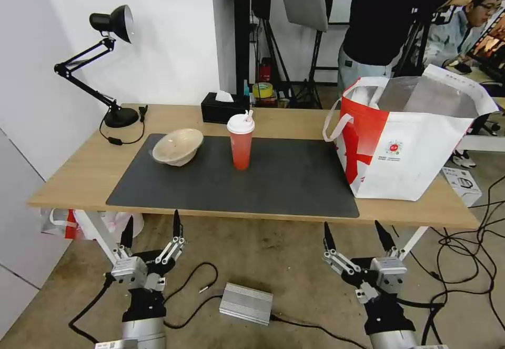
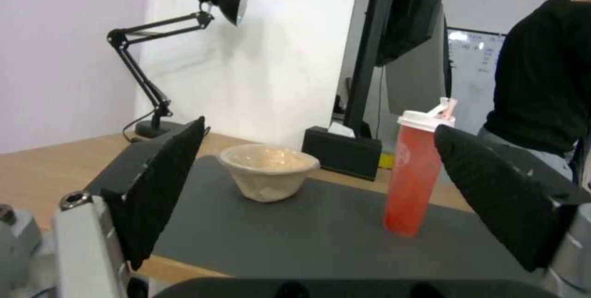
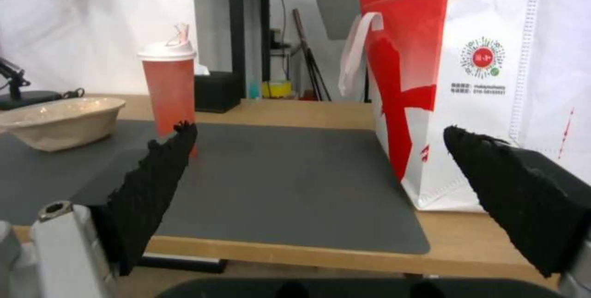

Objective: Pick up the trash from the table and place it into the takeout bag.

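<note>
Looking down from the head camera, I have the long light-wood rectangular worktop (image 1: pixel 79 172) on white legs across the scene, with a large dark grey rectangular mat (image 1: pixel 284 180) covering its middle. On the worktop's right end stands the big white insulated takeout bag (image 1: pixel 415 165) with red side panels, upright, its mouth open to the silvery lining, one corner resting on the mat's edge; a white loop handle hangs off its left side. I see the small red round logo on its front face from the right wrist camera too, on the bag (image 3: pixel 492 104).

On the mat, the tall red drink cup (image 1: pixel 241 146) with a white lid stands upright near the centre, well apart from the bag. To its left, the shallow beige paper-pulp bowl (image 1: pixel 178 146) sits tilted on the mat's far left corner. Behind the cup, at the worktop's far edge, is a black tissue box (image 1: pixel 223 108), and a black articulated desk lamp (image 1: pixel 113 70) stands at the far left.

My left tool (image 1: pixel 151 230) hangs below the worktop's near edge on the left, fingers spread apart, holding nothing. My right tool (image 1: pixel 356 237) hangs likewise on the right, fingers apart and empty.
</note>
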Available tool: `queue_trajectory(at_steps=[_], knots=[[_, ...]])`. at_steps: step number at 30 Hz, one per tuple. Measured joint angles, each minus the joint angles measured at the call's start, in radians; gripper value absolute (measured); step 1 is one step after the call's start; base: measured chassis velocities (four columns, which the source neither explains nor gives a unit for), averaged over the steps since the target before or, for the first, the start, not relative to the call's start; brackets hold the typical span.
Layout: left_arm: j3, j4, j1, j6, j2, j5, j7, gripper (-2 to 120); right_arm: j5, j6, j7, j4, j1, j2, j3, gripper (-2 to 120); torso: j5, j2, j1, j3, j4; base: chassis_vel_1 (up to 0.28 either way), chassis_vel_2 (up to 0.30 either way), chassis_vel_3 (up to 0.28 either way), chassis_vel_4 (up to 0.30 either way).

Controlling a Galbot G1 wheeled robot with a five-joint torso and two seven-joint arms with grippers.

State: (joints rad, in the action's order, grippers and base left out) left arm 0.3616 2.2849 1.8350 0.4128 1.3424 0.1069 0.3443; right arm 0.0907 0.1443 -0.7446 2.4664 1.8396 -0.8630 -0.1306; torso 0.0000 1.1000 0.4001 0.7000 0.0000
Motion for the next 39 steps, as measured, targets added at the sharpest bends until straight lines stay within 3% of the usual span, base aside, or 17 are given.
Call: queue_trajectory(at_steps=[21,29,39], knots=[[-0.001,0.010,-0.002,0.002,0.014,0.004,0.000,100,-0.007,0.001,0.012,0.006,0.002,-0.031,0.017,100,0.0000,0.000,0.000,0.000,0.0000,0.000,0.000,0.000,0.000],[-0.004,0.005,-0.003,0.003,0.015,0.003,0.000,100,0.032,0.017,0.139,0.033,-0.015,-0.003,-0.003,100,0.0000,0.000,0.000,0.000,0.0000,0.000,0.000,0.000,0.000],[-0.003,0.003,-0.004,0.004,0.011,0.003,0.000,100,0.189,0.082,0.328,0.033,-0.103,0.074,-0.077,100,0.0000,0.000,0.000,0.000,0.0000,0.000,0.000,0.000,0.000]])
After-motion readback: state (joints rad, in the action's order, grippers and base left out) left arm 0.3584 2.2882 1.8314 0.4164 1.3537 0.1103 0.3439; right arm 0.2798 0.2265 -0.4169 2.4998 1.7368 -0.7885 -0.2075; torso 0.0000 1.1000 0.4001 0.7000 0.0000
